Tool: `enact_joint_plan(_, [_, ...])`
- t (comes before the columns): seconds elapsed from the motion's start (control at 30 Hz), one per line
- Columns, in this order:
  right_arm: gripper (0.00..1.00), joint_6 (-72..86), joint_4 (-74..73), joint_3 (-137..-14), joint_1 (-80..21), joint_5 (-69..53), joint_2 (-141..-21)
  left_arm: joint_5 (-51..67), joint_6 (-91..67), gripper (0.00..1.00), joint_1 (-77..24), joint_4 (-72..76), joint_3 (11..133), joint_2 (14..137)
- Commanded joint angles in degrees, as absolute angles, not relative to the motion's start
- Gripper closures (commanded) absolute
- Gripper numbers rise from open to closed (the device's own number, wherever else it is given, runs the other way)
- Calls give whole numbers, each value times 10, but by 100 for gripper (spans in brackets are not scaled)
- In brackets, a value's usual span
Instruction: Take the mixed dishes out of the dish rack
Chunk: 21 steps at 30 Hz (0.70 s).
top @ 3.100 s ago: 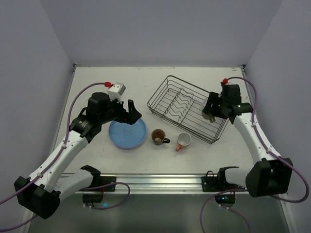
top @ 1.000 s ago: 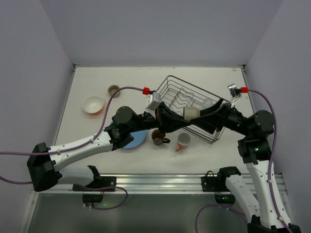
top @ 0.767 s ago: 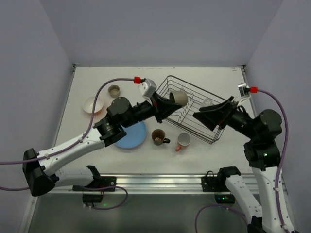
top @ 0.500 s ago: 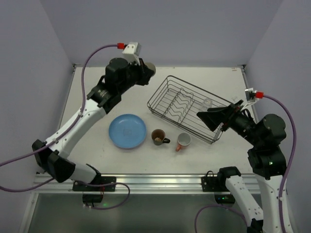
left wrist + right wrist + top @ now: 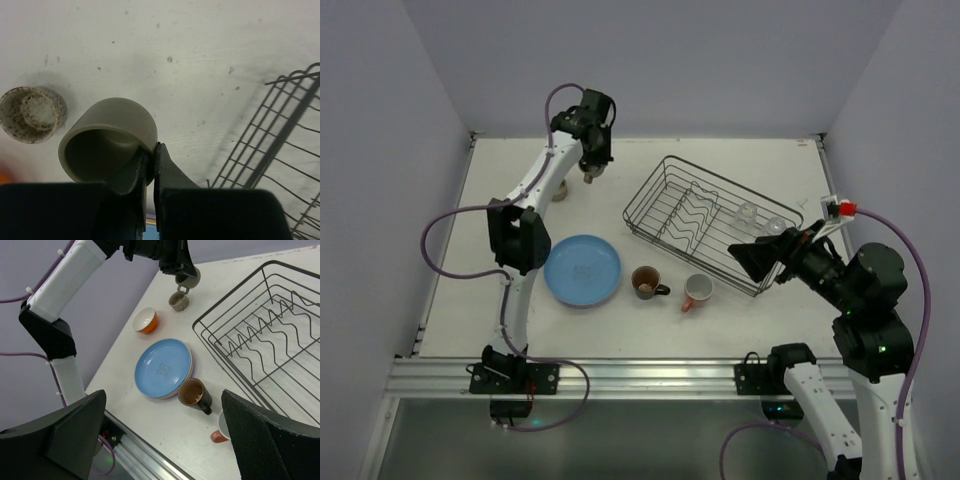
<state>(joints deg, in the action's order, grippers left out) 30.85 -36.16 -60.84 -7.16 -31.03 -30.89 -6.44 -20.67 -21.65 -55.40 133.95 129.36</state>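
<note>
Dish rack (image 5: 692, 215) sits right of centre, with clear glasses (image 5: 748, 213) at its right end. Right gripper (image 5: 748, 265) hovers near its right corner, jaws wide and empty. Left gripper (image 5: 150, 160) pinches an olive cup (image 5: 115, 125) by the rim over the far-left table, beside a speckled cup (image 5: 32, 114).

Both arms I'm driving, the left arm (image 5: 542, 178) and the right arm (image 5: 870, 285), are white shells with black joints. A purple cable (image 5: 424, 240) loops away behind each set of fingers. The right gripper (image 5: 748, 258) has broad matte-black fingers (image 5: 272, 440), with a red cap (image 5: 847, 209) just behind them.
</note>
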Motion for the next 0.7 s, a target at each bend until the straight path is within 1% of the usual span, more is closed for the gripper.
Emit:
enact_joint_plan(0.0, [1,285,-381,-623,-70,-299,-301,-66,-164,100,-200,-614,1367,1305])
enact_joint_plan(0.17, [1,282,-387,-613,-71,-302,-297,-69,-141,100,-183,-608,1368,1361])
enact_joint_plan(0.27, [1,283,-388,-612,-71,-305,-295,-42,-127,100,-176,-595,1372,1372])
enact_joint_plan(0.67, [1,291,-377,-593,-70,-317,-294,-34,-138,100,-172,-580,1368,1420])
